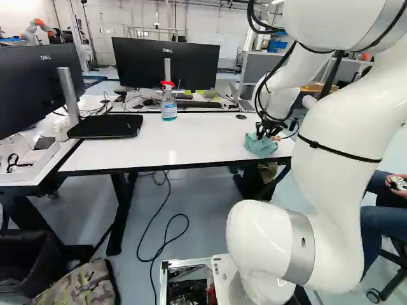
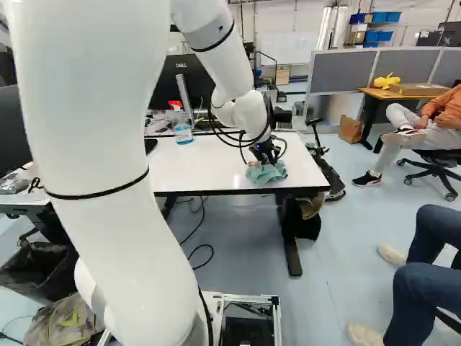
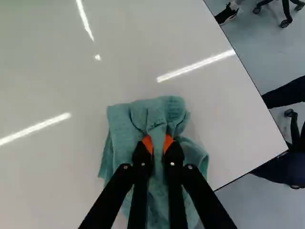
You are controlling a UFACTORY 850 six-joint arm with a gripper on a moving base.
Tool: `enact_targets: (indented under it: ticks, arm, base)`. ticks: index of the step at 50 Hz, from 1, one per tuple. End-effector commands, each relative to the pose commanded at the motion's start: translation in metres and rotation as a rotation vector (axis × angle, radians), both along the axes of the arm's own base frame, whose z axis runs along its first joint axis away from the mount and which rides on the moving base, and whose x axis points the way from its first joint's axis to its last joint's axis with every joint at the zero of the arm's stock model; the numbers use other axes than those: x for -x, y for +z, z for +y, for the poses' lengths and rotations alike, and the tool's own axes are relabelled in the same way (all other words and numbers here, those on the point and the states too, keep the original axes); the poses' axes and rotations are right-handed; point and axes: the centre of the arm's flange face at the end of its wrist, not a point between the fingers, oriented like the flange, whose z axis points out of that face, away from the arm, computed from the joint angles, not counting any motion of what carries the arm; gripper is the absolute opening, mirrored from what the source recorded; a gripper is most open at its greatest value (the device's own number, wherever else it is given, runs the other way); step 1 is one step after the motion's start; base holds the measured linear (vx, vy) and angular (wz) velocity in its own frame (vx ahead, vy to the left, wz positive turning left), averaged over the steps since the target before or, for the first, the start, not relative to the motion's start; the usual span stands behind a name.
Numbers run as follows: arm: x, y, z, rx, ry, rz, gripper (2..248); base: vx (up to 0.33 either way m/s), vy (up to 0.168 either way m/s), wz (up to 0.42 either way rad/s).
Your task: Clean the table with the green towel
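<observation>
As the wrist view plainly shows, nearly closed fingers [image 1: 260, 134] pinch the green towel [image 1: 261, 147].

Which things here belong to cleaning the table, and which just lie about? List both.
For the job:
black two-fingered gripper with orange pads
green cloth towel, pinched in it
white tabletop beneath

Lying about:
clear spray bottle with red top (probably unneeded; the task names only the towel)
wide black monitor behind it
camouflage-patterned fabric item on the floor
</observation>
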Motion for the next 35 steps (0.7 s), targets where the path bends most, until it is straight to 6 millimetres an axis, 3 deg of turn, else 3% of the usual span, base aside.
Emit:
enact_targets:
  ticks: [18,35]
  arm:
    - [0.033,0.0,-0.003,-0.004,-0.035,0.008,43]
    - [0.052,0.0,-0.024,-0.005,-0.094,0.009,43]
  base:
    - [0.0,0.0,0.0]
    - [0.0,0.0,0.0]
